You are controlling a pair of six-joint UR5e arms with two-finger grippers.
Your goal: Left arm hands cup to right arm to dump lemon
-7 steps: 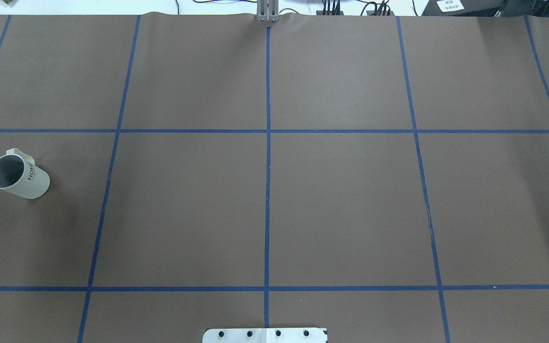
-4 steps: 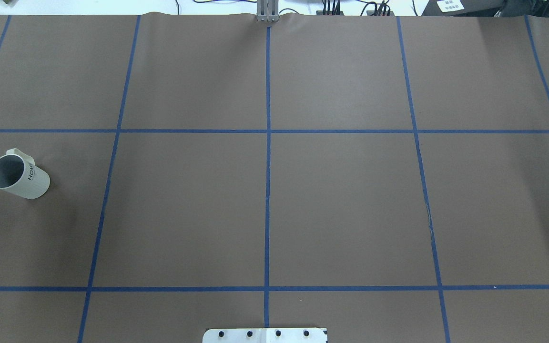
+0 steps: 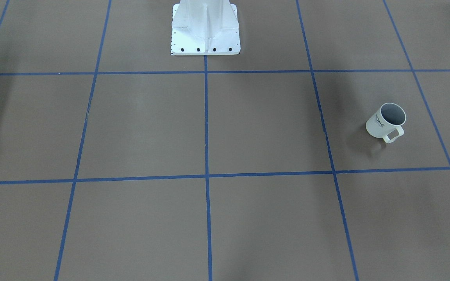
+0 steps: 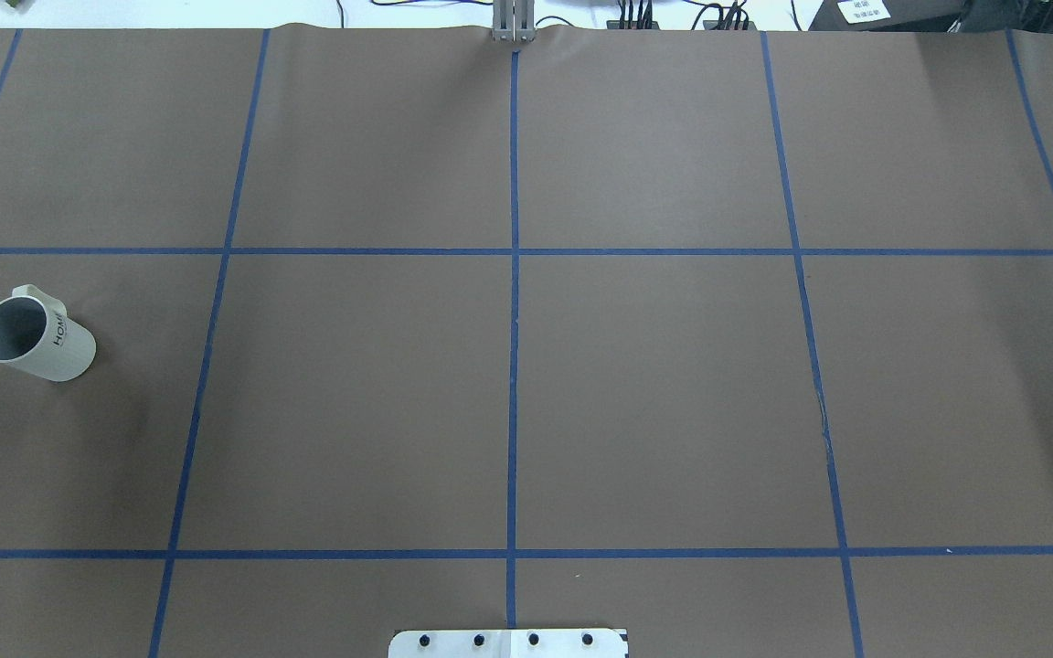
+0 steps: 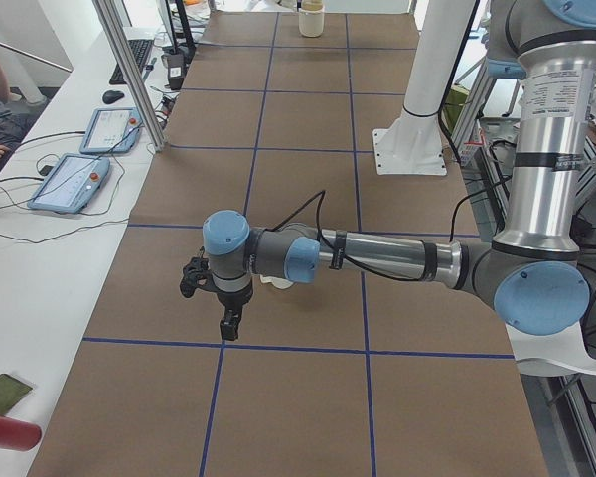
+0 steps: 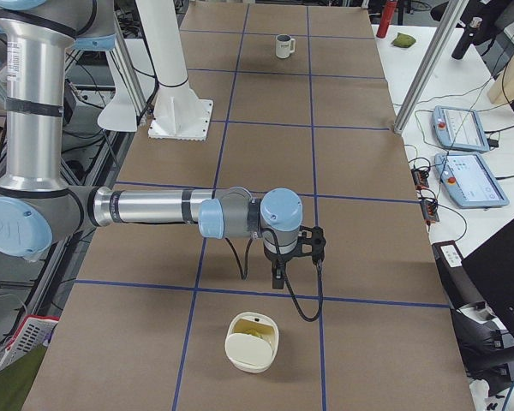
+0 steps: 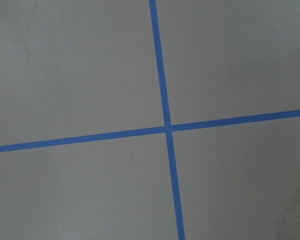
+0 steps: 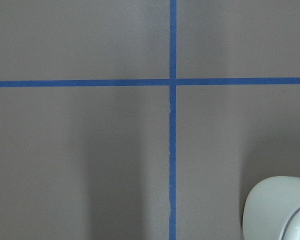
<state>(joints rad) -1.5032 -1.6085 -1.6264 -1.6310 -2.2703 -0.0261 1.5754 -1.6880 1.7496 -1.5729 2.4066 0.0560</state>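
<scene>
The white cup (image 4: 33, 338) with dark "HOME" lettering stands upright on the brown table at the far left of the overhead view. It is at the right in the front-facing view (image 3: 385, 121), handle toward that camera. Its grey inside shows no lemon; the lemon is hidden or out of view. In the exterior left view my left gripper (image 5: 228, 324) points down above the table, with the cup (image 5: 278, 282) mostly hidden behind its wrist. In the exterior right view my right gripper (image 6: 277, 277) hangs over the table, far from the cup (image 6: 283, 46). I cannot tell whether either gripper is open.
A cream container (image 6: 253, 341) sits on the table near my right gripper, with a pale yellowish patch inside that I cannot identify. Its edge shows in the right wrist view (image 8: 280, 207). The white robot base (image 3: 205, 27) stands at the table's robot side. Blue tape lines grid the table.
</scene>
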